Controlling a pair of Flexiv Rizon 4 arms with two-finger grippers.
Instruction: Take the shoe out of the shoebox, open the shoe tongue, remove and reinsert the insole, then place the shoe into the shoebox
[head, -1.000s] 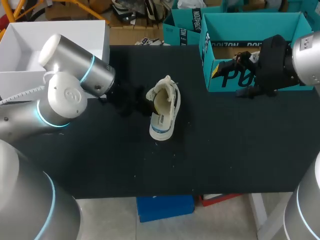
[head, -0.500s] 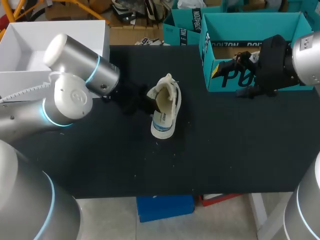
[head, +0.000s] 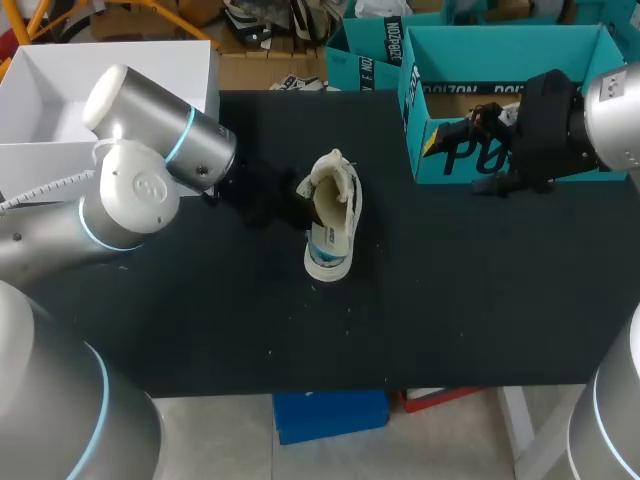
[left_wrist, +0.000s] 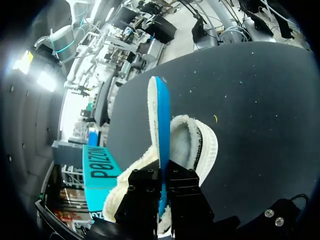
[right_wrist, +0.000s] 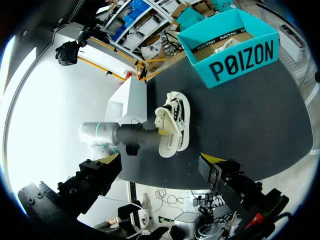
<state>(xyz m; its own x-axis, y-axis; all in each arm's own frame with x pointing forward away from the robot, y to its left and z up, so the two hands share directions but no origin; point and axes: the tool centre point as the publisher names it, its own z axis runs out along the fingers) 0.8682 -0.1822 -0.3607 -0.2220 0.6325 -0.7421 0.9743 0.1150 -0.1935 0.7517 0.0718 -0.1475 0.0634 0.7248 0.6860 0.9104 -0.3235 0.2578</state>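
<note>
The shoe (head: 332, 215) is seen lying on the black table (head: 450, 320), near its middle, with the heel turned toward the near edge and the toe toward the far side. It is out of the teal shoebox (head: 450, 160), which stands well apart from it at the table's far right corner.

The left arm (head: 150, 160) is brought in from the left, and the left gripper (head: 292, 205) is placed at the shoe's opening, on its left side. In the left wrist view the two black fingers (left_wrist: 186, 192) are shown drawn close together, with the edge of the insole (left_wrist: 159, 115) pinched between them from both sides. The insole, white on one face and blue on the other, is stood up on edge and rises straight ahead of the fingers. The fleece-lined opening of the shoe is seen just beside and behind the insole, touching it low down; whether the insole's lower end is in the shoe cannot be told, since it is hidden by the fingers.

The right gripper (right_wrist: 160, 160) is held away from the shoe, in front of the shoebox's near wall. Its yellow-tipped fingers (right_wrist: 212, 160) are spread wide and nothing is held between them. From that wrist, the shoe is seen well ahead, with the left gripper against it.
</note>
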